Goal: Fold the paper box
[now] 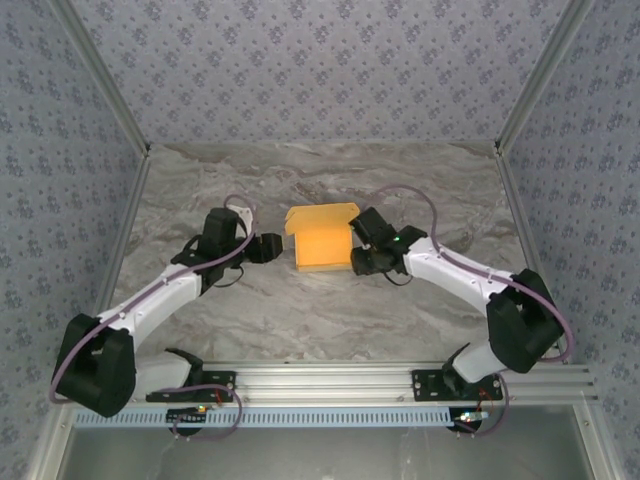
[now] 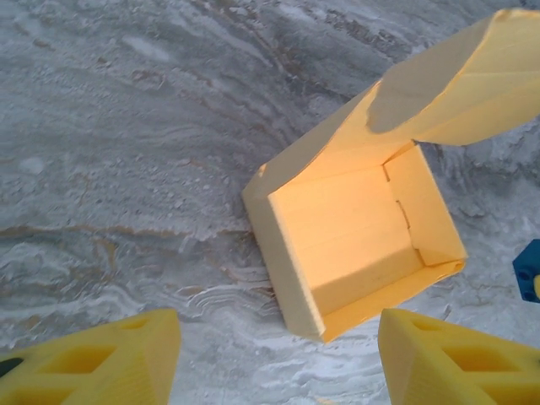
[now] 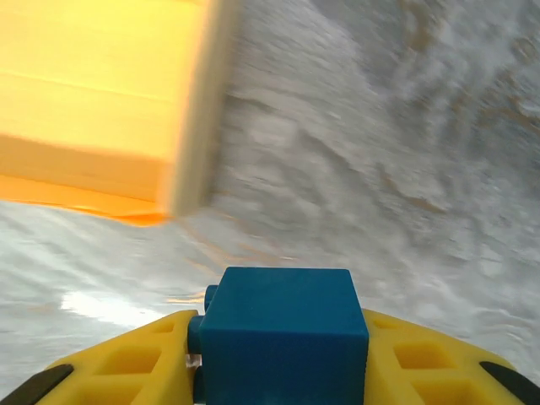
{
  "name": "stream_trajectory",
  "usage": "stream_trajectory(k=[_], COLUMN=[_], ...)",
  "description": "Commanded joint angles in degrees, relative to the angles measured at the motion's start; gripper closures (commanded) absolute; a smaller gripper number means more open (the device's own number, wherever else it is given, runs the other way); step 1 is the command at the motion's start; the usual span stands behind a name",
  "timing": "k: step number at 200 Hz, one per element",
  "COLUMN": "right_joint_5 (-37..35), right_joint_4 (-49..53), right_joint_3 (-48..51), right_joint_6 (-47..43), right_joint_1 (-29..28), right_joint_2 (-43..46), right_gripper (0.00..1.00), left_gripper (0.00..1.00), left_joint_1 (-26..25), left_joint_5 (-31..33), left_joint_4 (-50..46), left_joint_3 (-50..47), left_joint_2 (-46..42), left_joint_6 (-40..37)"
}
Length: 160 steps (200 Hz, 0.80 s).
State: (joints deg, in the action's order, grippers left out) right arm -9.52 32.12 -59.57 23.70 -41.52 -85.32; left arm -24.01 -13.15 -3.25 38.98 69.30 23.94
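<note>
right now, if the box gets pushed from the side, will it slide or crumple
Probably slides easily: the box is thin card, open and empty. Its walls may buckle if pinched. The raised lid likely flops on its crease.

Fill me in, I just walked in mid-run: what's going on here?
Two arms flank a paper box on the table, its lid flap up. The right gripper, beside the box, pinches a small blue block. The left gripper hangs open on the other side, clear of the box.
</note>
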Motion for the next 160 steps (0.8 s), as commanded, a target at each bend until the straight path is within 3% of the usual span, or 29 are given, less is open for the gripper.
stream_trajectory(k=[1,61,160], right_joint_5=[-4.93,-4.87,-6.84], right_joint_4=[-2.57,-4.41,-5.48], right_joint_3=[-5.26,-18.86,-20.44], right_joint_6=[6.21,8.49,10.77], right_joint_1=[-3.63,-6.43,-6.17], right_joint_2=[-3.93,-19.62,-27.22], right_gripper=[0.58,0.58,0.53], left_gripper=[0.37,0.36,0.34], left_joint_1=[0.71,1.07,1.21], left_joint_5=[1.43,3.73,5.3], left_joint_4=[0.0,-3.46,-5.03], left_joint_3=[-1.38,-3.12,-4.15], left_joint_2=[-3.09,-9.68,-13.75], left_joint_6=[0.8,-0.21,-1.35])
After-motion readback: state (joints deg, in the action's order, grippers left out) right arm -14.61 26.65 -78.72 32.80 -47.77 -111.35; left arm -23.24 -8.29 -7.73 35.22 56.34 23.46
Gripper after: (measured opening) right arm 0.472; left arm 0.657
